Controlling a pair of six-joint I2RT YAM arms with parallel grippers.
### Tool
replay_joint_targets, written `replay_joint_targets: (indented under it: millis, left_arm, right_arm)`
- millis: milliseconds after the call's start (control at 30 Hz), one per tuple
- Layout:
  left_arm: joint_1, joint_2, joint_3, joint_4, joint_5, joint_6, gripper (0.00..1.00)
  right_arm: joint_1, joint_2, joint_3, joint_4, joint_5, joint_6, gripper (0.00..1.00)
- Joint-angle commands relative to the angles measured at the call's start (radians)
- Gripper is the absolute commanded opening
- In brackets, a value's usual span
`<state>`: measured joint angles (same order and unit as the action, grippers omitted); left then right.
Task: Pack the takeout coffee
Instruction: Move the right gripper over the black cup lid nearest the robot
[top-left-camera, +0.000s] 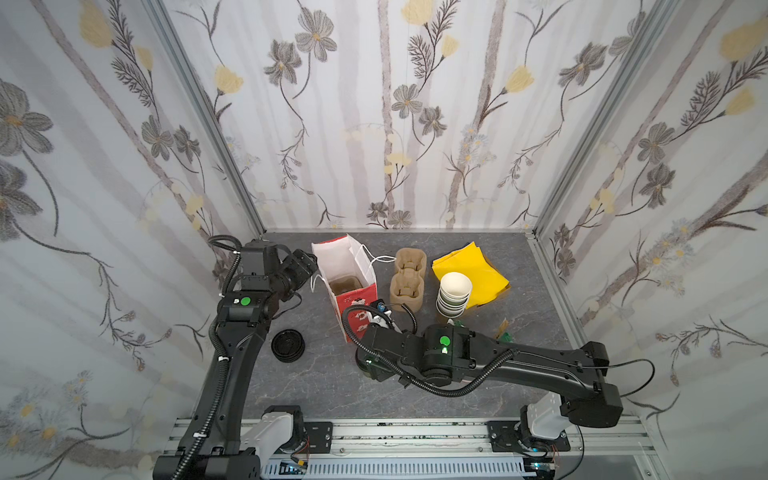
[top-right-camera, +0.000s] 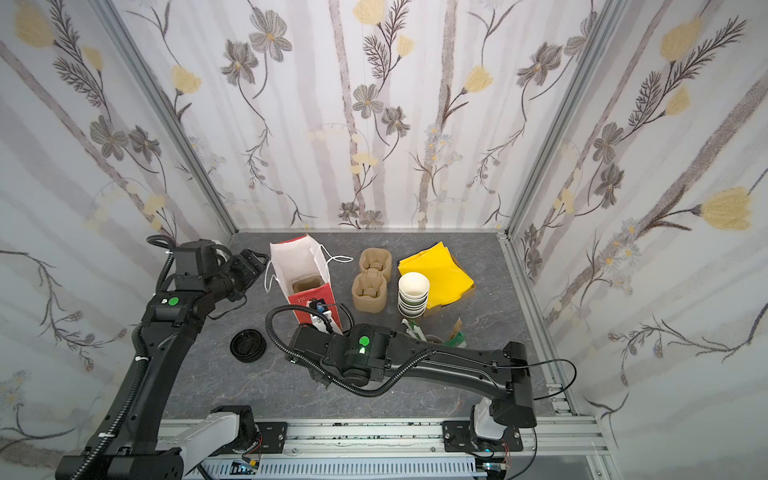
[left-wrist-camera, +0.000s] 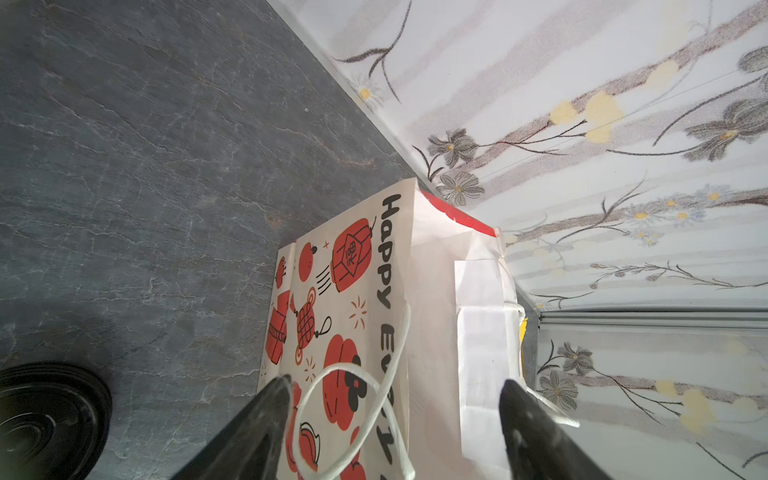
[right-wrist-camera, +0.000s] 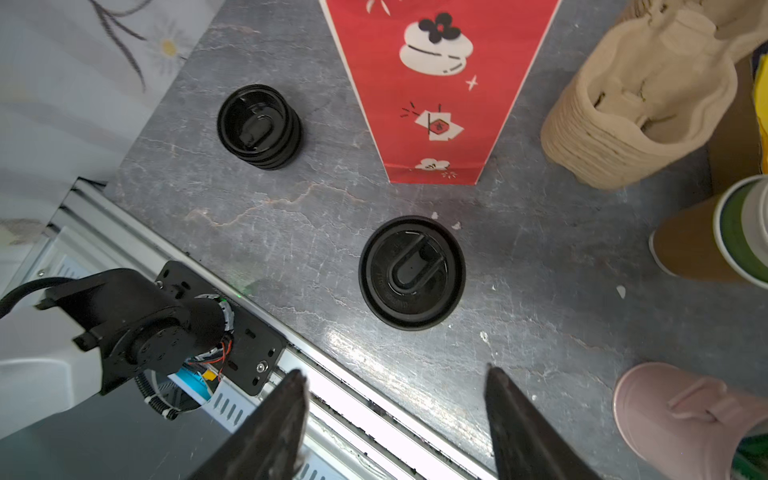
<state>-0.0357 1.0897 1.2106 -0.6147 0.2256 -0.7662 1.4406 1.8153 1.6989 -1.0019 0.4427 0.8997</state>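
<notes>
The takeout coffee (right-wrist-camera: 411, 272) stands upright on the grey table, and only its round black sip lid shows from above. In both top views the right arm covers it. My right gripper (right-wrist-camera: 395, 372) is open and empty, above the table's front edge and a little short of the cup. The red-and-white paper bag (top-left-camera: 345, 270) (top-right-camera: 303, 266) stands open at the back left, with a pulp carrier (top-left-camera: 345, 286) at its bottom. My left gripper (left-wrist-camera: 397, 382) (top-left-camera: 309, 264) is open at the bag's rim. Its fingers straddle the printed wall, and the white cord handle (left-wrist-camera: 353, 411) loops between them.
A stack of black lids (top-left-camera: 287, 345) (right-wrist-camera: 259, 126) sits left of the bag. Right of the bag are stacked pulp carriers (top-left-camera: 407, 282), lidless white-lined cups (top-left-camera: 455, 291) and yellow napkins (top-left-camera: 469, 270). A pink cup (right-wrist-camera: 685, 415) stands near the right gripper. The wall corner is close behind the bag.
</notes>
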Motion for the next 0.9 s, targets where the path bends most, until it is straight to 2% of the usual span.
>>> replay_joint_targets:
  millis: [0,133,267,300,433,567,633,867]
  left_arm:
    - [0.0,-0.002,0.024,0.005,-0.038,0.003,0.81]
    - [0.0,-0.049,0.0,0.004,-0.074,0.028,0.82]
    - [0.0,-0.125,-0.037,0.009,-0.105,0.012,0.83]
    - [0.0,-0.144,-0.045,0.008,-0.106,0.008,0.83]
    - [0.0,-0.224,-0.082,0.007,-0.108,-0.018,0.83]
    - [0.0,-0.276,-0.133,0.007,-0.093,-0.035,0.79]
    - [0.001,-0.29,-0.154,0.007,-0.088,-0.039,0.78]
    - [0.001,-0.307,-0.184,0.007,-0.082,-0.061,0.77]
  right_arm:
    - [0.029,0.028,0.023,-0.055,0.128,0.252,0.7]
    - [0.044,0.066,0.015,-0.018,0.104,0.405,0.74]
    - [0.044,0.124,0.02,0.017,0.077,0.481,0.76]
    - [0.039,0.142,0.033,0.024,0.073,0.484,0.8]
    - [-0.004,0.201,0.058,0.072,-0.018,0.46,0.82]
    - [-0.031,0.215,0.03,0.066,-0.019,0.522,0.86]
    - [-0.05,0.237,0.031,0.067,-0.031,0.522,0.89]
    - [-0.081,0.296,0.135,-0.036,-0.04,0.497,0.89]
